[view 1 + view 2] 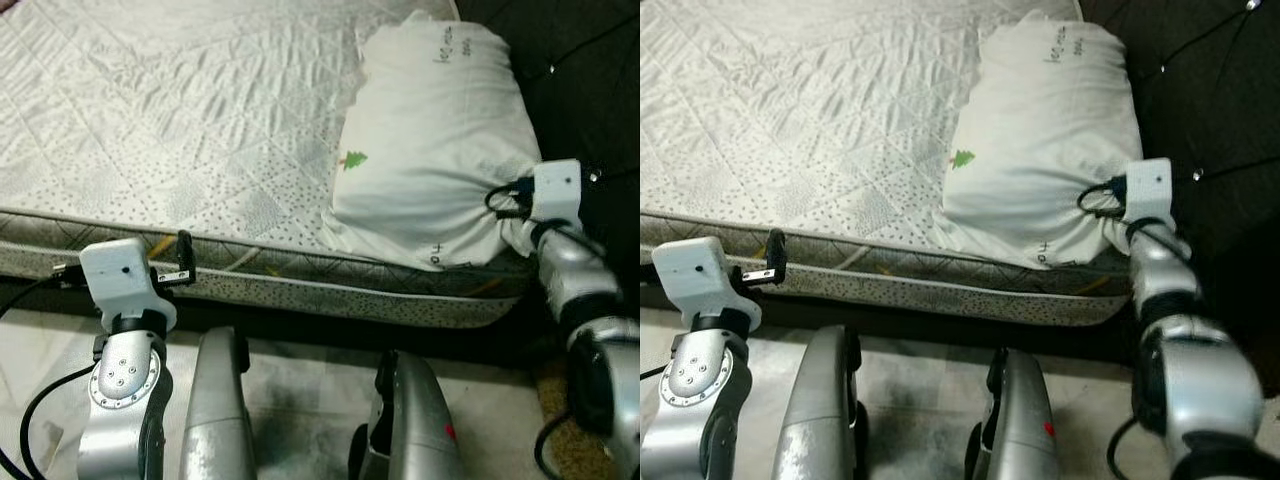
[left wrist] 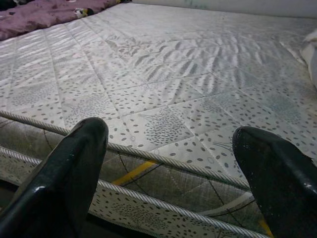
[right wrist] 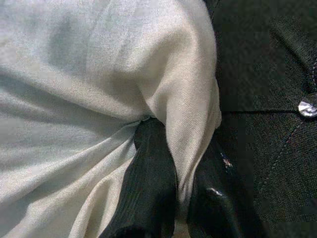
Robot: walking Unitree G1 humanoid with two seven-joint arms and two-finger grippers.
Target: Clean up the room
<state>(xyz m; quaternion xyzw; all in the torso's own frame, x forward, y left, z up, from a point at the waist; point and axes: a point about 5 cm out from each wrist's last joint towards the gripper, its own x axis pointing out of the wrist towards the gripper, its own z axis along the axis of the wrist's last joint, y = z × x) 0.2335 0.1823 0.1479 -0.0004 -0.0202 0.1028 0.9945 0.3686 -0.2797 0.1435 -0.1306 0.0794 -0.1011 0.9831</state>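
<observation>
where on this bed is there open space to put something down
The quilted mattress is bare from its near piped edge, just beyond the open left gripper, across to the white pillow. A purple blanket borders the far corner. It is crowded on the robot's right: the pillow fills that end against the dark headboard, with the right gripper pinching its cloth.

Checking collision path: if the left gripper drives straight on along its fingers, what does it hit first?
Likely the mattress. The left gripper, fingers open, points at its near edge, about level with the corded seam; depth is unclear, so it may skim just over the top surface instead.
</observation>
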